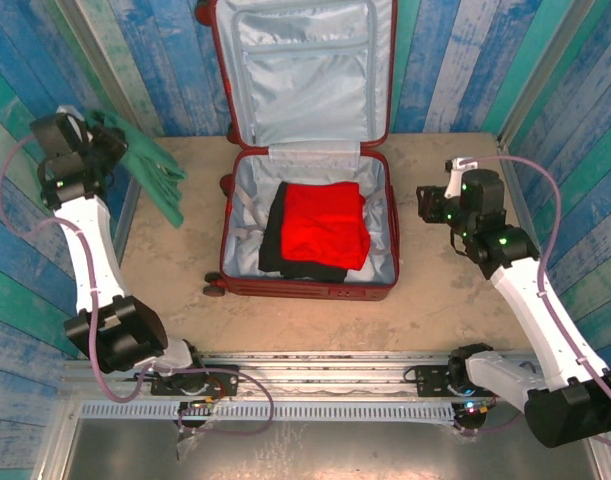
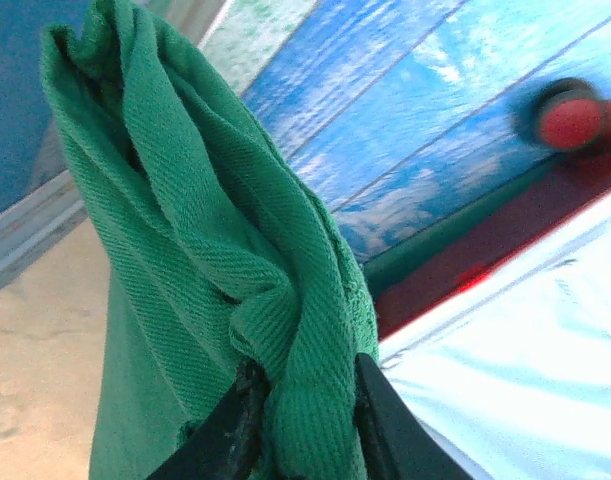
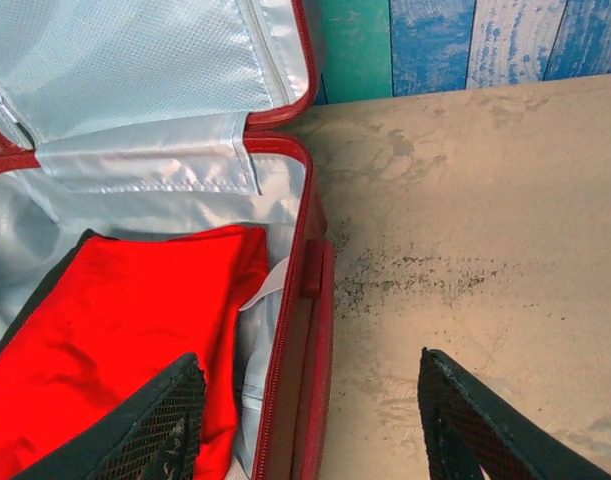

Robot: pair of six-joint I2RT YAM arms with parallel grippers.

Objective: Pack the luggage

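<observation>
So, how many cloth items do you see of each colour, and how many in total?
1 red cloth, in the luggage
1 black cloth, under the red one
1 green cloth, left of the luggage
Total: 3

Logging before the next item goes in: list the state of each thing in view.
luggage: open.
red cloth: folded, inside luggage, atop black garment.
green cloth: bunched, lifted off the table.
left claw: shut on green cloth.
right claw: open, empty.

Open luggage (image 1: 307,290) on tan table (image 1: 440,310)
</observation>
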